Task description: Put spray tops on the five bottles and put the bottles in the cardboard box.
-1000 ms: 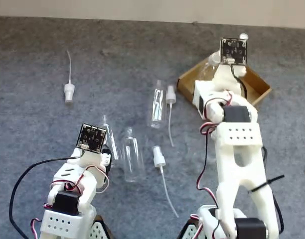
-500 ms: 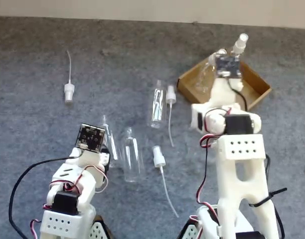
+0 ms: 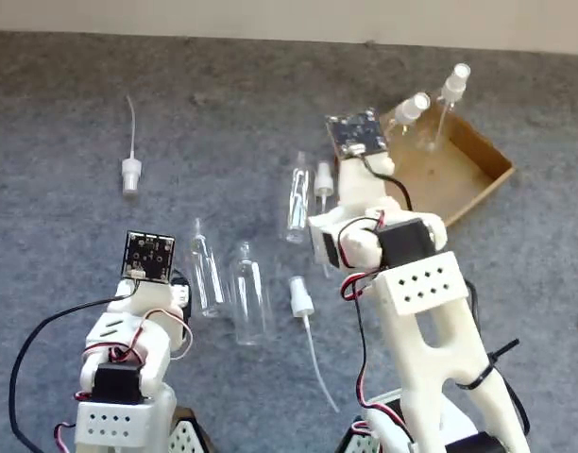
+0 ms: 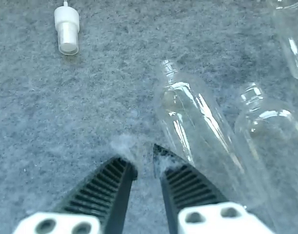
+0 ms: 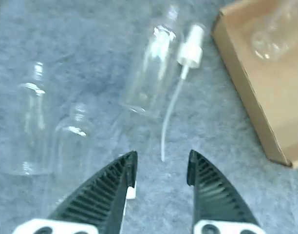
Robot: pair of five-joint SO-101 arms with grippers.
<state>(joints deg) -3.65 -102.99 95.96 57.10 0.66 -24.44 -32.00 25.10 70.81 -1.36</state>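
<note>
Two capped bottles [image 3: 414, 107] [image 3: 449, 87] lean in the cardboard box [image 3: 478, 179]. On the grey carpet lie three bare bottles: one [image 3: 297, 196] beside a spray top [image 3: 323, 179], and two [image 3: 206, 274] [image 3: 251, 294] near the left arm. My right gripper [image 5: 161, 161] hangs open above the tube of that spray top [image 5: 190, 51], next to its bottle [image 5: 151, 68], with the box [image 5: 256, 92] off to one side. My left gripper [image 4: 141, 161] is slightly open and empty, low over the carpet beside a bottle [image 4: 197, 131].
A spray top [image 3: 130, 175] with its tube lies far left on the carpet, also seen as the spray top [image 4: 67, 31] ahead of the left gripper. Another spray top [image 3: 300, 300] lies mid-table between the arms. The right arm [image 3: 412, 274] stretches across the table's right half.
The right arm has swung left from over the box to above the spray top and bottle, uncovering two capped bottles in the box. The left arm has shifted slightly left.
</note>
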